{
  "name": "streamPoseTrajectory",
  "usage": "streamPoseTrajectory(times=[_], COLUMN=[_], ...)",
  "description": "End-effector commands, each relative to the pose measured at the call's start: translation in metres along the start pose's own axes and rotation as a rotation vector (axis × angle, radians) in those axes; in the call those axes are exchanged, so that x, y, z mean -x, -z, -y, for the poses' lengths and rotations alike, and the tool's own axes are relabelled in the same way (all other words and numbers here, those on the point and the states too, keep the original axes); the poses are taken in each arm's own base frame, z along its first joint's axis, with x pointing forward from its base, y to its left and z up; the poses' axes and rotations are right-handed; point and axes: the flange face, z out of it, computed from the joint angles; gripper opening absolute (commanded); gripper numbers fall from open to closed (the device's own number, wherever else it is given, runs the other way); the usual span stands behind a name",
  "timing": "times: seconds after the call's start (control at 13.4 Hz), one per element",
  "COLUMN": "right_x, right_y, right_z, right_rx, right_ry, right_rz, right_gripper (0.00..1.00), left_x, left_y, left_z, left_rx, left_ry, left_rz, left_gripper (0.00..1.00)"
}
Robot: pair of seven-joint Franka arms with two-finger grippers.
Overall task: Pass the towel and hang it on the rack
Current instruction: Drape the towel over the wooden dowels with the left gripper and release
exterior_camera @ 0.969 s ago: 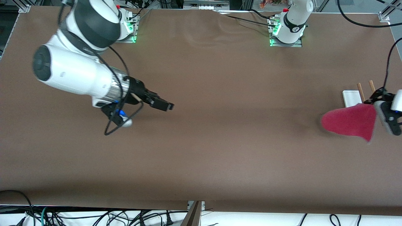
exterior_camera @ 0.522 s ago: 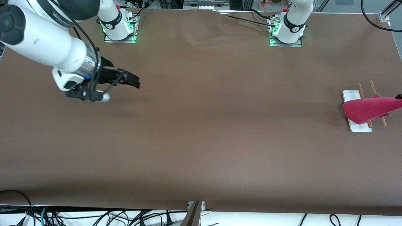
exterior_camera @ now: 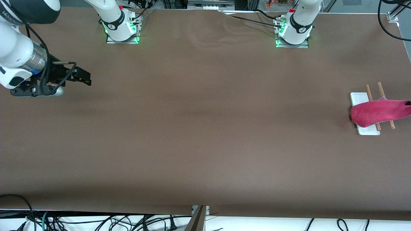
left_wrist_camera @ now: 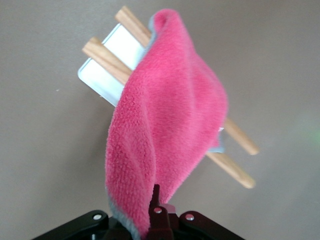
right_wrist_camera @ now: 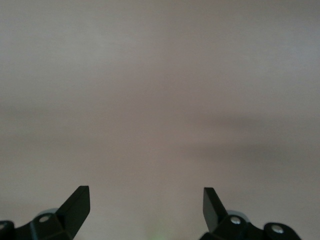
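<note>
Your left tool (left_wrist_camera: 156, 210) was clamped tight on one edge of the pink towel (left_wrist_camera: 170, 125), up in the air over the rack (exterior_camera: 364, 109) at the left arm's end of the worktop (exterior_camera: 205, 128). The towel draped from that tool across both wooden rods (left_wrist_camera: 107, 60), covering their middle; you couldn't tell if it rested on them. The rack's white base (left_wrist_camera: 117, 50) showed under the rods. Your right tool (right_wrist_camera: 145, 205) had its fingers (right_wrist_camera: 77, 202) spread wide, gripping nothing, over bare worktop at the right arm's end, well apart from the towel.
</note>
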Motion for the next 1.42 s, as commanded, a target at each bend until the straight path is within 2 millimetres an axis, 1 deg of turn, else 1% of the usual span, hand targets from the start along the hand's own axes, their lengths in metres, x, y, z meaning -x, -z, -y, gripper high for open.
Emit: streamPoseTrajectory(times=[0.0,0.07,0.15,0.22,0.37,0.45,0.52,0.6,0.67,0.75,0.82,0.89,1.04,1.12,1.19,1.27,1.34], right_x=[0.002,0.002,0.003,0.004,0.004,0.004,0.004,0.004,0.003,0.001,0.0,-0.002,-0.003,-0.003,-0.003,-0.003,-0.003], right_y=[-0.012,-0.013,-0.012,-0.008,-0.002,0.003,0.006,0.008,0.009,0.01,0.018,0.018,0.022,0.022,0.024,0.024,0.025], right_z=[0.0,0.0,0.001,0.003,0.007,0.007,0.008,0.01,0.011,0.01,0.01,0.01,0.011,0.013,0.011,0.009,0.009], right_rx=[0.043,0.043,0.041,0.038,0.037,0.037,0.037,0.035,0.038,0.037,0.038,0.035,0.035,0.036,0.036,0.034,0.036], right_ry=[0.027,0.024,0.022,0.022,0.034,0.037,0.039,0.037,0.033,0.033,0.04,0.033,0.045,0.043,0.04,0.039,0.042], right_rz=[-0.019,-0.018,-0.02,-0.027,-0.033,-0.042,-0.047,-0.051,-0.055,-0.064,-0.078,-0.076,-0.082,-0.084,-0.088,-0.09,-0.09], right_gripper=[1.0,1.0,1.0,1.0,1.0,1.0,1.0,1.0,1.0,1.0,1.0,1.0,1.0,1.0,1.0,1.0,1.0], left_x=[-0.002,0.005,0.008,0.01,0.009,0.009,0.009,0.007,0.0,-0.003,-0.007,-0.018,-0.053,-0.065,-0.071,-0.096,-0.113], left_y=[-0.015,-0.022,-0.028,-0.03,-0.033,-0.033,-0.028,-0.02,-0.006,0.018,0.04,0.061,0.112,0.129,0.138,0.146,0.158], left_z=[0.012,0.016,0.018,0.021,0.025,0.025,0.024,0.023,0.02,0.013,0.005,-0.003,-0.028,-0.039,-0.045,-0.053,-0.061], left_rx=[-0.04,-0.038,-0.033,-0.045,-0.063,-0.063,-0.071,-0.084,-0.1,-0.132,-0.164,-0.195,-0.272,-0.298,-0.311,-0.317,-0.335], left_ry=[-0.042,-0.032,-0.032,-0.039,-0.062,-0.061,-0.059,-0.058,-0.06,-0.063,-0.065,-0.076,-0.095,-0.093,-0.095,-0.128,-0.138], left_rz=[0.006,0.0,-0.005,-0.01,-0.021,-0.027,-0.028,-0.028,-0.029,-0.031,-0.028,-0.025,-0.019,-0.017,-0.027,-0.062,-0.078], left_gripper=[0.0,0.0,0.0,0.0,0.0,0.49,0.99,1.0,1.0,1.0,1.0,1.0,1.0,1.0,1.0,1.0,1.0])
